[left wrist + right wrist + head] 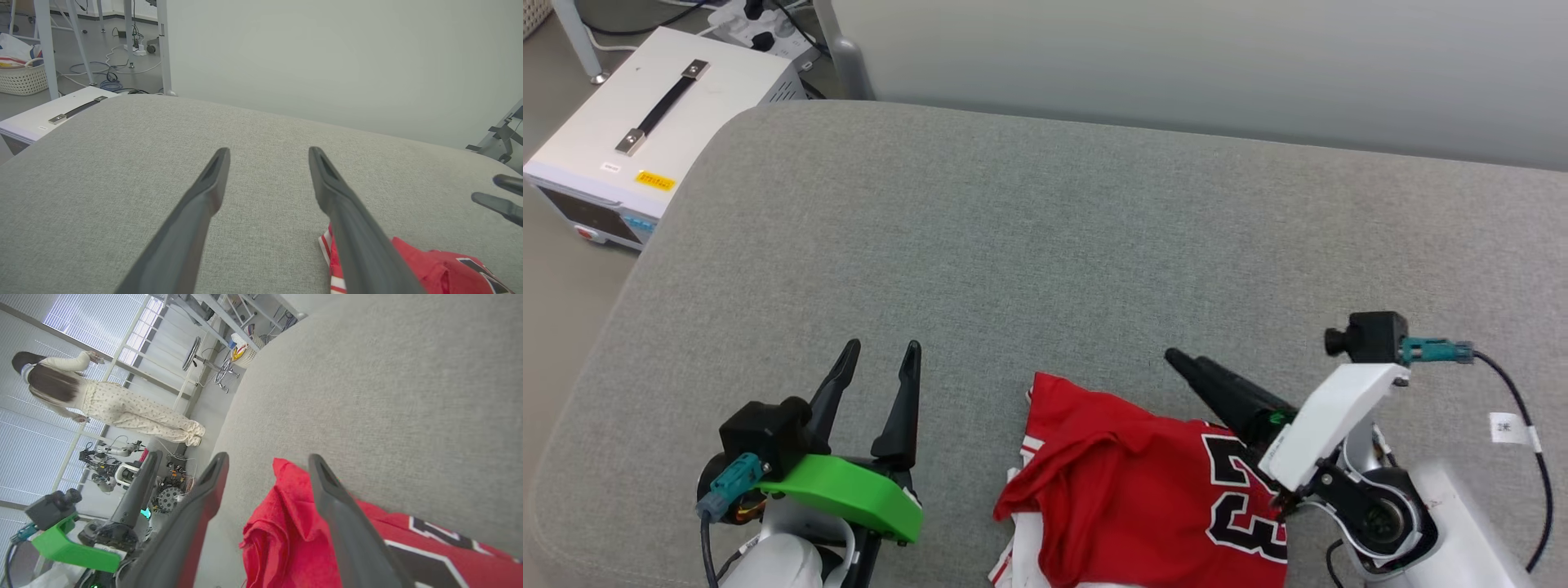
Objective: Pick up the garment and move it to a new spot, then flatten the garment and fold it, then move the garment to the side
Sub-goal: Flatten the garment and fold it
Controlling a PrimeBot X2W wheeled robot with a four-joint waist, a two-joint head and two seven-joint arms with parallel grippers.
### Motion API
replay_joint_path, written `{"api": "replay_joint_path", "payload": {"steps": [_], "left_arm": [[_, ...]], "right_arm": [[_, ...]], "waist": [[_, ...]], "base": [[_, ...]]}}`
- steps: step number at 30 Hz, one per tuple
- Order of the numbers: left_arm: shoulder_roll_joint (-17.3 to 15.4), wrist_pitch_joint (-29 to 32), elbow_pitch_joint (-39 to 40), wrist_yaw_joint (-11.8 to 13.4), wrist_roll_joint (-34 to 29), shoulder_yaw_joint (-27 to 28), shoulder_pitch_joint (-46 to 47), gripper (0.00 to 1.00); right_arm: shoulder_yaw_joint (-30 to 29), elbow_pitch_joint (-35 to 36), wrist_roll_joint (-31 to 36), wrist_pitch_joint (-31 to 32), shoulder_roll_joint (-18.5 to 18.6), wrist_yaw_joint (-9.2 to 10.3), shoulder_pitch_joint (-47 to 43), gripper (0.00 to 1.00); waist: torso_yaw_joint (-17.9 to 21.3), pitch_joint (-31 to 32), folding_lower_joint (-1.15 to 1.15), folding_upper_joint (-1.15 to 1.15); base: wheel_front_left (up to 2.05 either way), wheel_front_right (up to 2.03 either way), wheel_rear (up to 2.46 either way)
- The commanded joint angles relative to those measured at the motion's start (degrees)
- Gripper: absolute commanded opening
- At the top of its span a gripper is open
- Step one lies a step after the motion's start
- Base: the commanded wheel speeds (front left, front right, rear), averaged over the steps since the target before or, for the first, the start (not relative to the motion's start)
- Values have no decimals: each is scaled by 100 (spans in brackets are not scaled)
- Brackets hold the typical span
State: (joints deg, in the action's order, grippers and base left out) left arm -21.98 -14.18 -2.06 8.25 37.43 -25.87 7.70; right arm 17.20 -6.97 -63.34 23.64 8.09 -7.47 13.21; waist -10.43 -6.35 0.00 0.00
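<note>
Jaws stand released on both arms. The left jaws spread over bare cloth, their long dark fingers (900, 408) touching nothing. The right jaws, parted wide, hang in the air above the crumpled red basketball T-shirt (1127, 482) without pinching it. The shirt lies at the near edge of the padded grey fabric tabletop (1045, 245), right of centre, a black "23" face up. Beyond the far left corner sits a white box with a black strap handle (645, 114), and a pale wall (1176, 57) stands behind.
</note>
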Motion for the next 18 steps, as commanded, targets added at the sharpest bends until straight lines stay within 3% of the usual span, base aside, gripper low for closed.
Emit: {"api": "replay_joint_path", "payload": {"steps": [1, 5, 18], "left_arm": [[-16, -53, -5, 5, -54, 14, -3, 100], [-32, -54, -9, 38, -55, 26, -35, 100], [-100, -68, -85, 168, -113, 168, -234, 100]], "right_arm": [[-63, 56, 214, -174, 54, -2, -61, 100], [-322, 275, 993, -697, 239, -2, -234, 100], [-1933, 1018, 3758, -2512, 426, -2, -1163, 100]], "waist": [[86, 64, 0, 0], [186, 113, 0, 0], [470, 422, 0, 0]], "base": [[0, 0, 0], [0, 0, 0], [0, 0, 0]]}}
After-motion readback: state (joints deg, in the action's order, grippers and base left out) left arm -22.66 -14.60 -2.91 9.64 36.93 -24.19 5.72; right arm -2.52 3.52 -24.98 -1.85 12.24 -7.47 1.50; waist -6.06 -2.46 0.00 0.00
